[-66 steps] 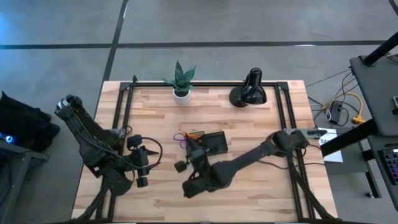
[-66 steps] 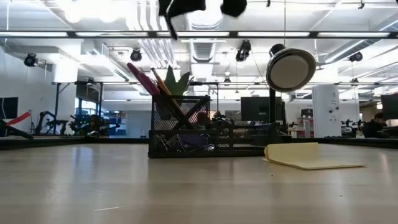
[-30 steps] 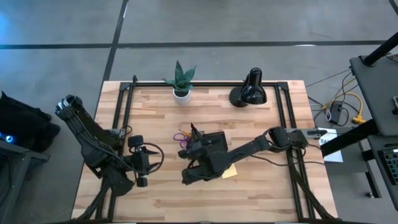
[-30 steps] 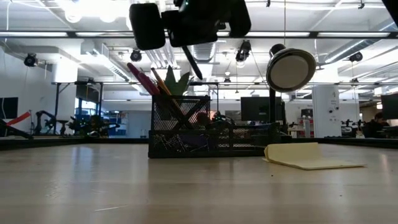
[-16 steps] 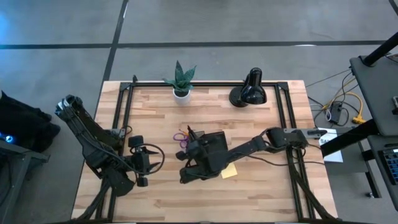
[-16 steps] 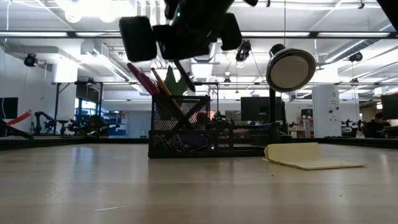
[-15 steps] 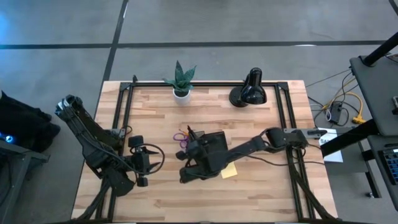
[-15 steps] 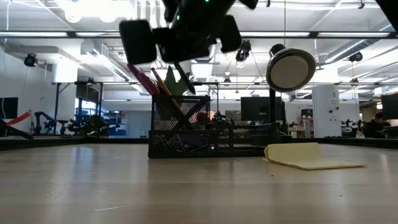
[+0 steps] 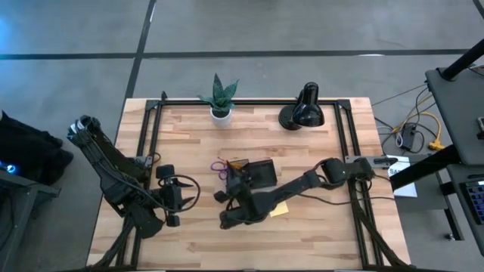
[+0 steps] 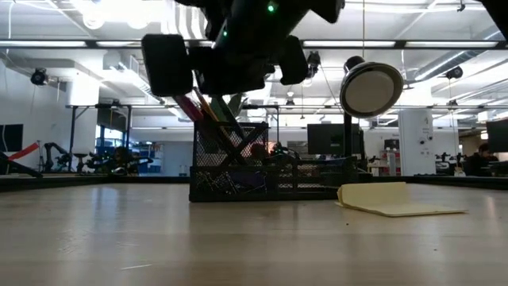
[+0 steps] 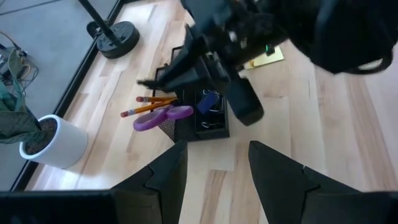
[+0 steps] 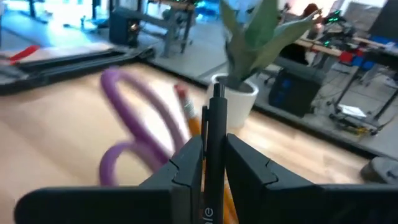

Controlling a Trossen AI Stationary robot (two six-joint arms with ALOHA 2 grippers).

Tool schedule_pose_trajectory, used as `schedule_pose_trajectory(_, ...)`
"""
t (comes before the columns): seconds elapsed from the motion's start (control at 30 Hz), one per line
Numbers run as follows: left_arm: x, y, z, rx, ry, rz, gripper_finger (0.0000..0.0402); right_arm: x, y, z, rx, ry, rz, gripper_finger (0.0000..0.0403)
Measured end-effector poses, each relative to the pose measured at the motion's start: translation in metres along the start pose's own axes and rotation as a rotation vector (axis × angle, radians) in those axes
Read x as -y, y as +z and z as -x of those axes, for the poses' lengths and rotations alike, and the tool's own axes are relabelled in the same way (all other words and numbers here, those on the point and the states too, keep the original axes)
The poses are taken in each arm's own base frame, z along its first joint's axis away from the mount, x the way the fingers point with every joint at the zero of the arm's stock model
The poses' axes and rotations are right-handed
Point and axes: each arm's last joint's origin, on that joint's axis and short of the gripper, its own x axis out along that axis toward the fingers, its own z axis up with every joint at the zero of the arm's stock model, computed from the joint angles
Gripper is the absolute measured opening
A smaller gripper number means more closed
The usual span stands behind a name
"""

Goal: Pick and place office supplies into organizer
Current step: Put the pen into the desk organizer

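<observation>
— Item one, right gripper (image 12: 214, 171)?
— My jaws pinch a black pen (image 12: 216, 134) upright; organizer (image 9: 255, 173) just beyond them.
— Item two, left gripper (image 11: 214, 180)?
— Jaws spread, organizer well ahead.

Work surface (image 9: 302, 227): light wood planks inside a black metal frame. Floor (image 9: 302, 30): grey concrete with dark seam lines, on all sides of the surface. Beyond the right gripper (image 10: 230, 59), across the surface, an open workshop hall: ceiling strip lights (image 10: 413, 44), exposed ducting (image 10: 198, 67), a white column (image 10: 414, 139), monitors (image 10: 325, 137) and benches. Off the surface's right edge, a dark cart (image 9: 461, 106) with loose cables (image 9: 416, 132).
</observation>
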Motion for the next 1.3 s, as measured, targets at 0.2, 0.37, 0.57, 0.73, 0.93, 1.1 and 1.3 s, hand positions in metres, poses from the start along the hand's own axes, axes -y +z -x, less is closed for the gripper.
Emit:
schedule_pose_trajectory(0.2, 0.0, 0.0, 0.0, 0.002, -0.002, 0.004, 0.0157, -0.003, -0.016, 0.006, -0.039, 0.036, 0.014, 0.007)
schedule_pose_trajectory(0.37, 0.0, 0.0, 0.0, 0.004, -0.002, 0.007, 0.0157, -0.006, -0.02, 0.015, -0.11, 0.099, 0.007, 0.008)
schedule_pose_trajectory(0.57, 0.001, 0.001, 0.0, 0.007, -0.005, 0.012, 0.0157, -0.008, -0.024, 0.029, -0.166, 0.167, 0.02, 0.0091)
schedule_pose_trajectory(0.73, 0.001, 0.001, 0.0, 0.012, -0.009, 0.018, 0.0157, -0.008, -0.021, 0.04, -0.178, 0.199, 0.026, 0.009)
schedule_pose_trajectory(0.93, 0.001, 0.001, 0.0, 0.012, -0.01, 0.019, 0.0157, -0.004, -0.002, 0.079, -0.452, 0.475, 0.028, 0.0087)
schedule_pose_trajectory(1.1, 0.002, 0.001, -0.001, 0.016, -0.013, 0.025, 0.0157, -0.012, -0.023, 0.108, -0.788, 0.793, 0.135, 0.0096)
schedule_pose_trajectory(1.3, 0.004, 0.0, -0.003, 0.015, -0.012, 0.024, 0.0157, -0.02, -0.036, 0.1, -0.865, 0.791, 0.109, 0.0117)
